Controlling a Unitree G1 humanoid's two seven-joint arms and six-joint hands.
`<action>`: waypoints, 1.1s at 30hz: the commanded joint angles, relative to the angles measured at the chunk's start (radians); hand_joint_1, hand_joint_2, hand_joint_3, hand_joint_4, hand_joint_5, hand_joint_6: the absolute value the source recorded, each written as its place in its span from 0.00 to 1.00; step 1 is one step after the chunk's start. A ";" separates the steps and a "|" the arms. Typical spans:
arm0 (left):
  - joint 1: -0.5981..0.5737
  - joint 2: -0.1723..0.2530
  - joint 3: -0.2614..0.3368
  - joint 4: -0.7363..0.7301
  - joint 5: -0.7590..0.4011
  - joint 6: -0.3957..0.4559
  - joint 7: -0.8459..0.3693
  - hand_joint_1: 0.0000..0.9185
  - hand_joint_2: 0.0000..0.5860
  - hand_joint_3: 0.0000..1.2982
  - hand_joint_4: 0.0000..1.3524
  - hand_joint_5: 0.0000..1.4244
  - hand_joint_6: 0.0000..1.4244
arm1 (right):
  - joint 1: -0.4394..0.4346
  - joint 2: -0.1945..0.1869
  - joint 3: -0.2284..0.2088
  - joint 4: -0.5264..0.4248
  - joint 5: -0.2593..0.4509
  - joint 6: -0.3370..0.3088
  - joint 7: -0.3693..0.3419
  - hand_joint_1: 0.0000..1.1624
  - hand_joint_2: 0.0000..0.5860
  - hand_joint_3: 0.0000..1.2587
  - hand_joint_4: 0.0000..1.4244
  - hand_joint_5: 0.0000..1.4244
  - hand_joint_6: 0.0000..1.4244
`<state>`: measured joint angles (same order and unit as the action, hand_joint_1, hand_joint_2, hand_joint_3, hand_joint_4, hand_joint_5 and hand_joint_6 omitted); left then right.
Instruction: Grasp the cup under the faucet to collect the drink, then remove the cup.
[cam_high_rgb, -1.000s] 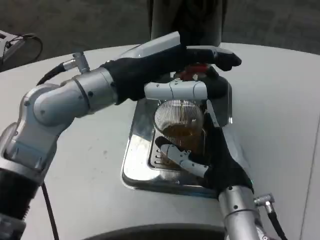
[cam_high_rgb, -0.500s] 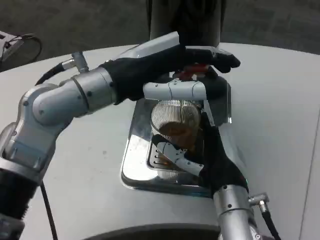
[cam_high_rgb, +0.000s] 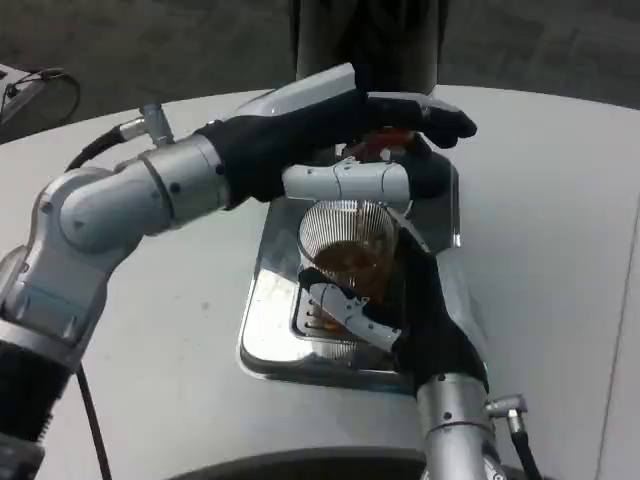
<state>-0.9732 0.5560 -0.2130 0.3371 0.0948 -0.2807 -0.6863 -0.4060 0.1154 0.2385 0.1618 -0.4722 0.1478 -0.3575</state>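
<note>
A clear ribbed cup (cam_high_rgb: 347, 248) with brown drink in it stands over the metal drip tray (cam_high_rgb: 268, 335), below the dispenser's faucet. My right hand (cam_high_rgb: 400, 315) wraps around the cup from the near side, fingers against its front and right wall. My left hand (cam_high_rgb: 345, 140) reaches across from the left and lies on the red faucet lever (cam_high_rgb: 385, 143), with its fingers stretched over the top of it. The faucet's spout is hidden behind the left hand.
The dark dispenser column (cam_high_rgb: 365, 40) rises behind the tray at the table's far edge. White table (cam_high_rgb: 560, 220) spreads to both sides of the tray. A black cable (cam_high_rgb: 40, 85) lies at the far left.
The cup and my right hand have shifted slightly to the left. The left hand stays on the lever.
</note>
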 joint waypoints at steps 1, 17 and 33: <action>0.059 0.026 -0.012 0.006 0.032 0.031 -0.039 0.00 0.00 0.19 0.16 0.18 0.09 | 0.020 0.021 0.005 0.009 0.011 -0.030 -0.027 0.58 0.44 0.20 0.17 0.18 0.07; 0.059 -0.005 0.090 -0.039 -0.052 0.052 0.019 0.00 0.00 0.22 0.21 0.25 0.12 | 0.052 0.016 -0.006 -0.020 0.030 -0.061 -0.091 0.62 0.43 0.42 0.41 0.41 0.16; 0.041 -0.051 0.195 -0.059 -0.102 0.029 0.072 0.00 0.01 0.24 0.24 0.30 0.15 | 0.075 -0.007 -0.032 -0.045 0.027 -0.092 -0.108 0.64 0.41 0.51 0.50 0.49 0.22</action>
<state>-0.9377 0.5033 -0.0459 0.2962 0.0077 -0.2326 -0.6334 -0.3672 0.1014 0.2082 0.1490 -0.4484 0.0863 -0.4529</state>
